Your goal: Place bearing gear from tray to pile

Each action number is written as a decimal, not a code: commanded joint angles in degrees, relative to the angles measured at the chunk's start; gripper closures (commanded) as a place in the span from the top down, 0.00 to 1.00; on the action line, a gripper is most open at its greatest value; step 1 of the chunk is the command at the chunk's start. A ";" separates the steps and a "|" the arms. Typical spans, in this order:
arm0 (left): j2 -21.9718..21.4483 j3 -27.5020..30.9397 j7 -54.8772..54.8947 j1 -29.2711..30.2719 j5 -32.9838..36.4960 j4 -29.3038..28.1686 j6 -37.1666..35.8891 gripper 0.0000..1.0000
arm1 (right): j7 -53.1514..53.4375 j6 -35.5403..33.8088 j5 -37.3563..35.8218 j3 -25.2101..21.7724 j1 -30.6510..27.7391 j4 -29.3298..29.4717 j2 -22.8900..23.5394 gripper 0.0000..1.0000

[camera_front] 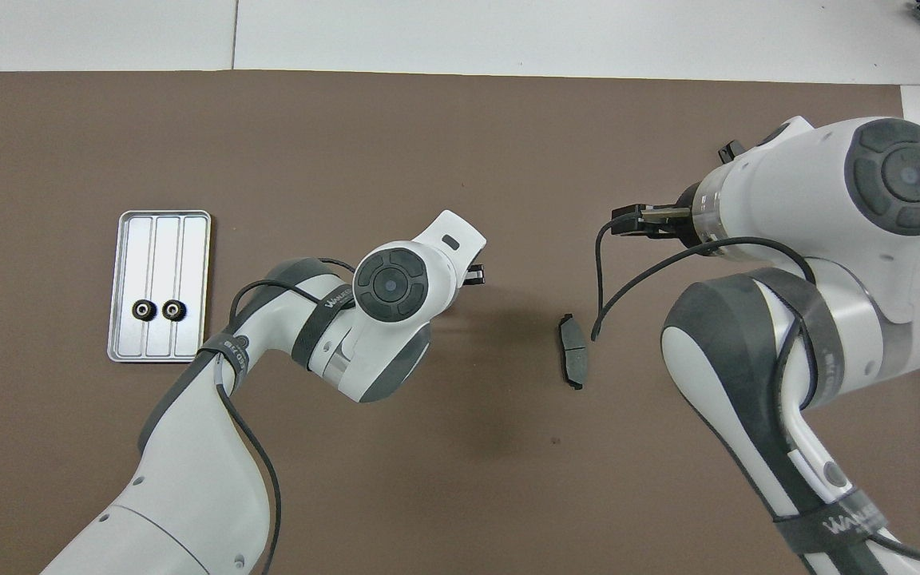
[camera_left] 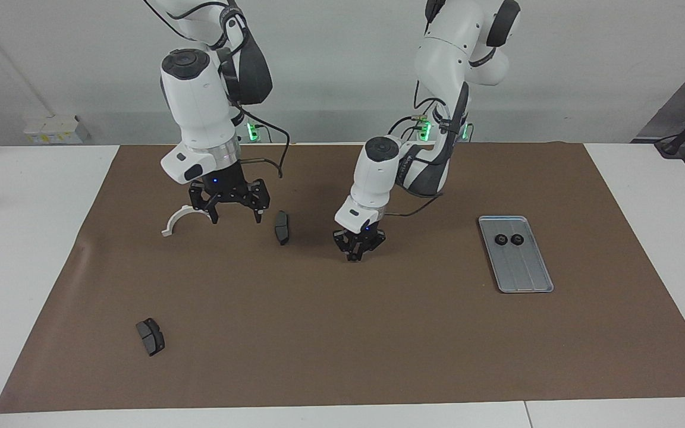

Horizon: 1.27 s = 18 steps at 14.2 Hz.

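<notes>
The silver-grey tray (camera_left: 524, 274) lies on the brown mat toward the left arm's end of the table. Two small black ring gears (camera_left: 500, 239) (camera_left: 517, 239) sit side by side in its part nearest the robots. The tray (camera_front: 158, 239) and both gears (camera_front: 141, 310) (camera_front: 173, 309) also show in the overhead view. No pile of gears shows outside the tray. My left gripper (camera_left: 354, 254) is low over the middle of the mat, away from the tray. Whether it holds a gear is hidden. My right gripper (camera_left: 236, 217) is open and empty, above a white half-ring (camera_left: 177, 222).
One dark grey brake pad (camera_left: 282, 226) lies between the two grippers and also shows in the overhead view (camera_front: 573, 350). Another brake pad (camera_left: 150, 336) lies farther from the robots, toward the right arm's end. The brown mat (camera_left: 342, 345) covers most of the table.
</notes>
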 commanded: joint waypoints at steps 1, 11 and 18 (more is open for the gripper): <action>0.33 1.02 -0.98 -0.64 1.28 0.06 1.25 0.57 | 0.54 1.94 0.78 0.17 -0.24 0.55 1.57 1.00; -11.87 2.51 -3.35 12.60 1.28 4.10 -23.52 1.00 | 9.22 14.41 0.43 0.17 6.52 1.34 9.12 1.00; -16.36 2.60 4.12 28.70 1.28 -4.22 -26.01 1.00 | 18.87 17.59 -3.59 -0.10 14.25 11.60 22.99 0.97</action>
